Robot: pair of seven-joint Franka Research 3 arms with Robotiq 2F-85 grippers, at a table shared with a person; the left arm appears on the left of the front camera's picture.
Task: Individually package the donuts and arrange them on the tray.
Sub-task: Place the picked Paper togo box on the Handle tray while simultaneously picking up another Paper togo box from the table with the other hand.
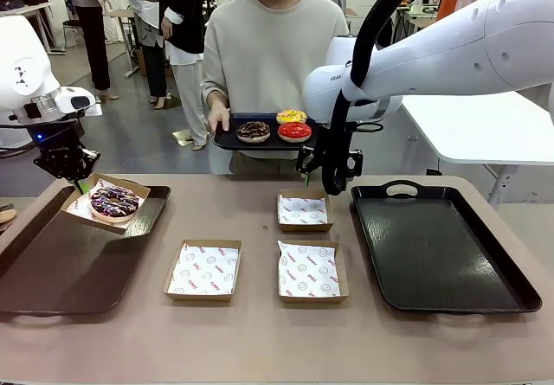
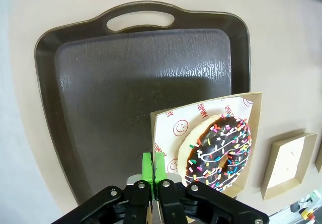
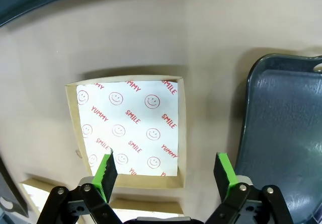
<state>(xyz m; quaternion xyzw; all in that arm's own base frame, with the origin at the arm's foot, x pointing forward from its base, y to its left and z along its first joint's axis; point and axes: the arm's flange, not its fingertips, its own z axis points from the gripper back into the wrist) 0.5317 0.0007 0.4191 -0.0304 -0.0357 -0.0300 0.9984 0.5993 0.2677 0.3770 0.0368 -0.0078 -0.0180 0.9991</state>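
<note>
Left gripper [image 2: 153, 169] clamps a corner of the probably flimsy box [image 2: 254, 133] carrying the soft sprinkled donut [image 2: 232, 143] over the left tray [image 2: 126, 73]; right gripper [image 3: 166, 169] hangs open above an empty box [image 3: 131, 128].

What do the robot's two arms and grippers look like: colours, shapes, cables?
The left arm and right arm are white and rounded; a thick black cable runs along the right one. The left gripper and the right gripper are black, with two fingers ending in bright green pads.
</note>
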